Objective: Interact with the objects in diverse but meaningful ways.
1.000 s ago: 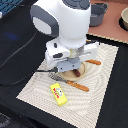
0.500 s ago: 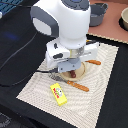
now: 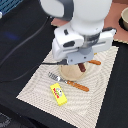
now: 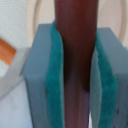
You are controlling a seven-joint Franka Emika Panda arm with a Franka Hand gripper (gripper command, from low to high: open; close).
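Observation:
My gripper (image 3: 81,64) is shut on a brown sausage (image 3: 81,67) and holds it upright just over a tan plate (image 3: 70,74) on the woven placemat (image 3: 35,87). In the wrist view the sausage (image 4: 74,60) runs between the two grey fingers, pressed by their teal pads (image 4: 56,75), with the pale plate (image 4: 117,20) behind. A bright yellow rectangular box (image 3: 58,94) lies on the mat nearer the camera, apart from the gripper. The other toy foods do not show.
An orange-handled fork (image 3: 70,82) lies beside the plate, and an orange-handled knife (image 3: 95,62) lies on the plate's far side. A bowl (image 3: 123,17) stands at the exterior view's far right. A black cable (image 3: 20,50) crosses the dark table.
The arm has swung toward the exterior view's right, carrying the sausage with it. The yellow box, fork and plate have not moved.

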